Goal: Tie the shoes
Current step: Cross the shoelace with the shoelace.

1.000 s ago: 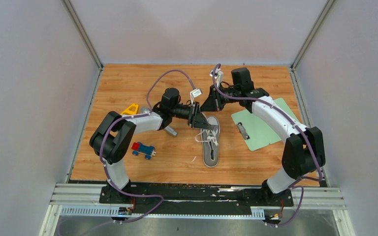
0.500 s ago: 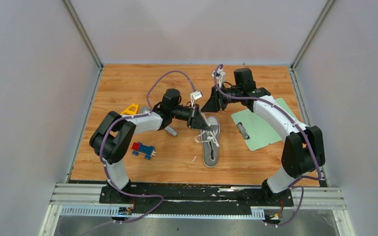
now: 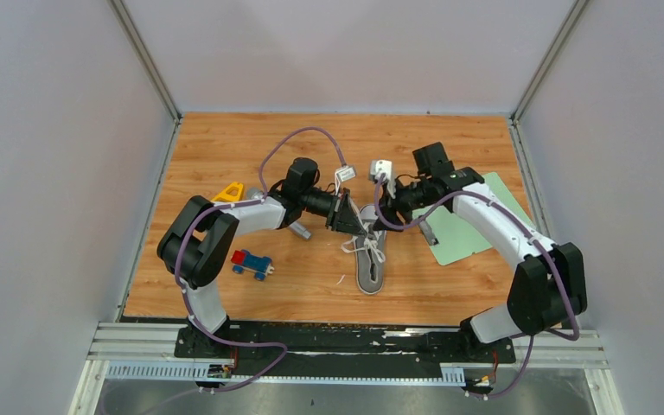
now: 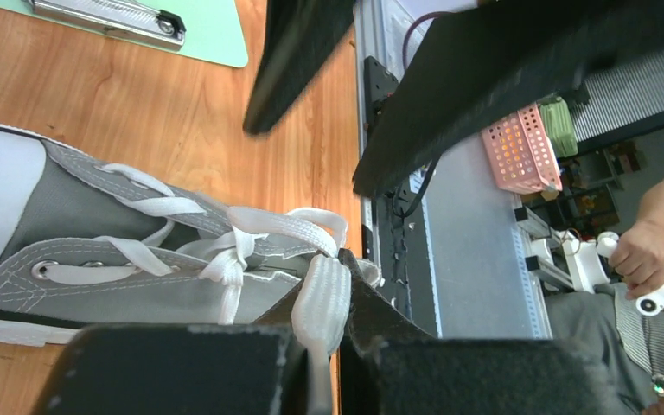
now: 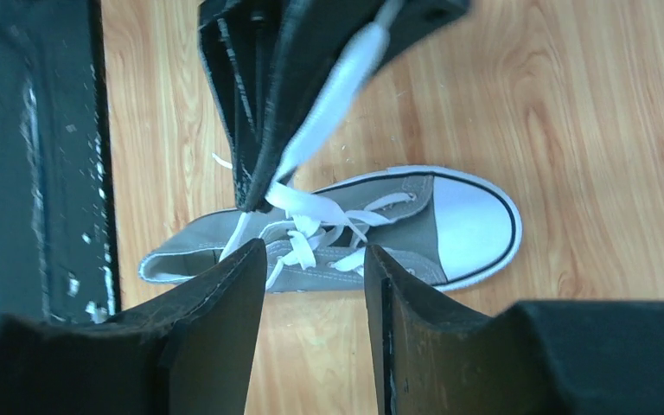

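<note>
since a second ago the right arm has swung down from the far side toward the shoe, and the right gripper has gone from pinched to spread. the left gripper has snapped together.

top view: i see the shoe lying near the middle of the table, toe away from the arm bases, toe end under the two grippers. both grippers sit close together over the toe end. the green clipboard is just right of the shoe, and the toy car is well off to the left.

left wrist view: my left fingers are clamped on a white lace. the flat strand runs up from the knot area into the gap between the pads. the shoe lies on its side in this view, grey upper and eyelets showing. two dark fingers stand apart above it; they look like the right gripper's.

right wrist view: right fingers are apart with nothing between them, and the shoe is below with its white toe cap to the right. the left gripper is at the top with the lace hanging from it down to the shoe.
</note>
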